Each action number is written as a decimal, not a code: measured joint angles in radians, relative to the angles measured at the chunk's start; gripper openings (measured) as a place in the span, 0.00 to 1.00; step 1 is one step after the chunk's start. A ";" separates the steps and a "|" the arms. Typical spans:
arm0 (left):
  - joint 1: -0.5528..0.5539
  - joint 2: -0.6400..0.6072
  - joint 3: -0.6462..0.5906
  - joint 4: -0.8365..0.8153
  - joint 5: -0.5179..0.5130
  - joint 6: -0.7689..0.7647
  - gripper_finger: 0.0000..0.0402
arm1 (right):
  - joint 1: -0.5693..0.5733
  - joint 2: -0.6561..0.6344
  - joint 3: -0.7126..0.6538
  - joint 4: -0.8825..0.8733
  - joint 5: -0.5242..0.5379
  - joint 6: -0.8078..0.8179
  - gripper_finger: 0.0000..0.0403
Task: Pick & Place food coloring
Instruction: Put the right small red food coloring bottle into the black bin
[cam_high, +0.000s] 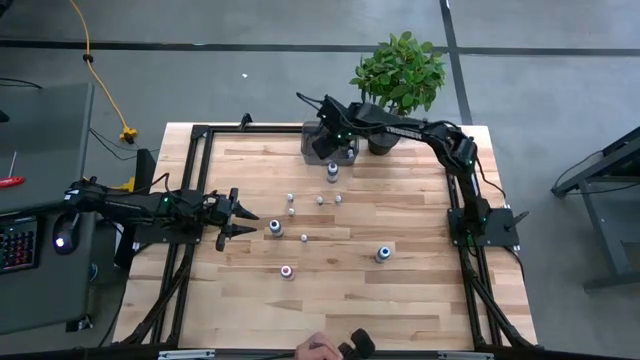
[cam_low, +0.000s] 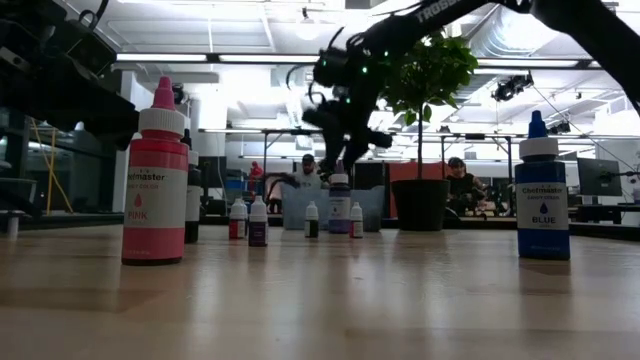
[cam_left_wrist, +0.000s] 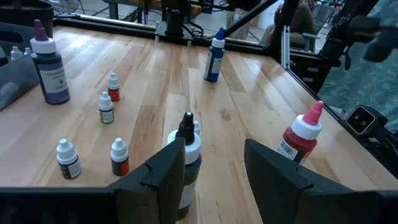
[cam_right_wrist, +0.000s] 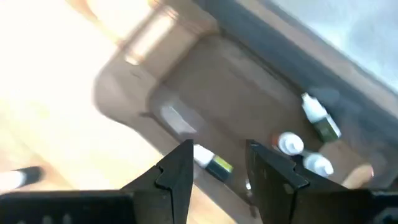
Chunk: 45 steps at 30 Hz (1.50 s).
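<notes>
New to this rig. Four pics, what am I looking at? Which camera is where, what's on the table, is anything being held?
Two dark robot arms work at a wooden table. One picture looks straight down, one looks level across the tabletop, and two come from cameras on the arms' wrists.

Food coloring bottles stand scattered on the wood, among them a pink bottle, a blue bottle and a purple bottle.

The left pincer sits low at the table's left side, open, facing a black-tipped bottle just ahead of its fingers.

The right pincer hovers open over the grey tray beside the potted plant; a few small bottles already lie in the tray. Nothing is held.
</notes>
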 joint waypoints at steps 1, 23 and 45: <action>0.000 0.000 0.000 0.000 0.000 0.000 0.41 | 0.005 -0.010 0.000 0.009 -0.012 -0.009 0.34; 0.000 0.000 0.000 0.000 0.000 0.000 0.41 | 0.225 -0.167 0.000 -0.353 -0.138 -0.044 0.34; 0.000 0.000 0.000 0.000 0.000 0.000 0.41 | 0.328 -0.334 -0.567 0.152 -0.116 -0.026 0.34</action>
